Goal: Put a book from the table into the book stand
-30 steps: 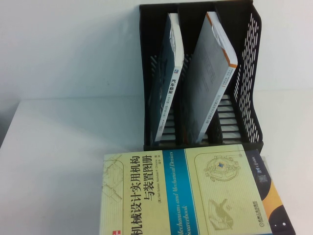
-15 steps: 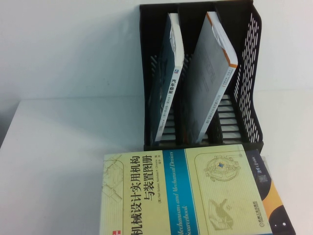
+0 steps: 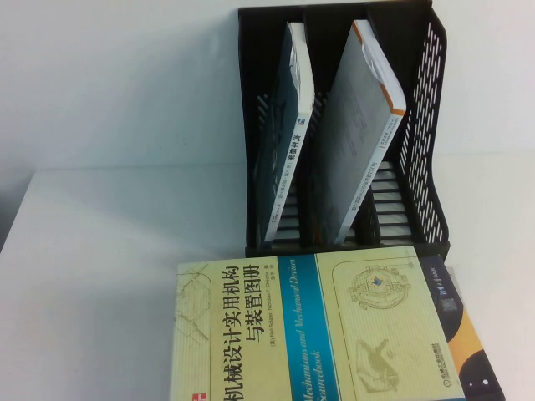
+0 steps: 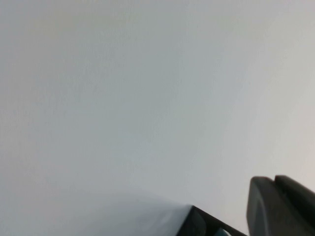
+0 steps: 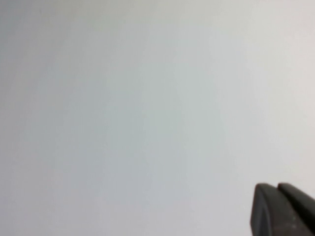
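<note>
Left gripper (image 4: 283, 206) rising, facing blank white; cannot tell whether spread or pressed together. Centre: the book (image 3: 318, 326) flat on the table (image 3: 100, 251), just before the book stand (image 3: 422, 125), unmoved since a second ago. Right gripper (image 5: 283, 209) likewise rising, grip untellable. No pickup begun.

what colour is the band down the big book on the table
Blue, on the pale yellow book; clearest in the high view. Both grippers are rising.

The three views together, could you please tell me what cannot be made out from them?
- Left gripper: only a dark tip at the left wrist view's edge; open or shut unknown.
- Right gripper: likewise in the right wrist view.
- The book: near end cut by the high view's bottom edge.
- Black book: mostly hidden under it.
- Book stand: the two standing books hide the slot floors.
</note>
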Controlling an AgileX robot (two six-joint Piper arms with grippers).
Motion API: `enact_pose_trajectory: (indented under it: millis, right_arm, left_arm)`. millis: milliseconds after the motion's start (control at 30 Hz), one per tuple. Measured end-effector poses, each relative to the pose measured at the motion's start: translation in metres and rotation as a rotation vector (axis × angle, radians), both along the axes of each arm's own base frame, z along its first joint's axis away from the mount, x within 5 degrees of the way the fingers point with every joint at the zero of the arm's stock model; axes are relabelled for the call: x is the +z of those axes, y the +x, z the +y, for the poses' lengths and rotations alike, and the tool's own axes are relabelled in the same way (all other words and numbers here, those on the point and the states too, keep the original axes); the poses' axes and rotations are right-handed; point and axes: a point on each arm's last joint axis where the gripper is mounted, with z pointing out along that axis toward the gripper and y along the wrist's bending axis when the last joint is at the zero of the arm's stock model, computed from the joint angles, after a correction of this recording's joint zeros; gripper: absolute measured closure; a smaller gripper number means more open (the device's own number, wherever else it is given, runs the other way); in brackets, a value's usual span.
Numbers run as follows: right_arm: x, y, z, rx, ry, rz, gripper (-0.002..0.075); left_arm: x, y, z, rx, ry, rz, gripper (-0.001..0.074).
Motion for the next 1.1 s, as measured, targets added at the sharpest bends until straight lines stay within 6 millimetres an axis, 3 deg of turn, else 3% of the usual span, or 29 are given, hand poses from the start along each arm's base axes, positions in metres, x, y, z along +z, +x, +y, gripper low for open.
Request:
enact_pose_trajectory:
  millis: [133, 233, 400, 533, 700, 867, 1100]
  right_arm:
    - [0.032, 0.013, -0.005, -0.144, -0.152, 0.113, 0.0729]
    - [0.04, 0.033, -0.017, -0.262, -0.158, 0.308, 0.0729]
    - [0.024, 0.062, -0.041, -0.461, -0.092, 0.748, 0.0729]
    - [0.005, 0.072, -0.045, -0.504, -0.121, 1.005, 0.0729]
    - [-0.005, 0.073, -0.033, -0.346, -0.04, 1.081, 0.0729]
    - [-0.019, 0.078, -0.011, -0.1, 0.058, 1.161, 0.0729]
    - [-0.041, 0.102, 0.017, 0.228, -0.279, 1.284, 0.0729]
  left_arm:
    - [0.017, 0.005, 0.0, 0.024, 0.111, 0.009, 0.0738]
    - [0.021, 0.015, -0.002, -0.003, 0.172, 0.052, 0.0738]
    - [0.018, 0.036, -0.009, -0.084, 0.303, 0.168, 0.0738]
    - [0.008, 0.058, -0.013, -0.146, 0.337, 0.296, 0.0738]
    - [-0.009, 0.083, -0.017, -0.234, 0.346, 0.456, 0.0738]
    - [-0.019, 0.094, -0.022, -0.305, 0.343, 0.544, 0.0738]
    - [-0.024, 0.092, -0.029, -0.401, 0.329, 0.594, 0.0738]
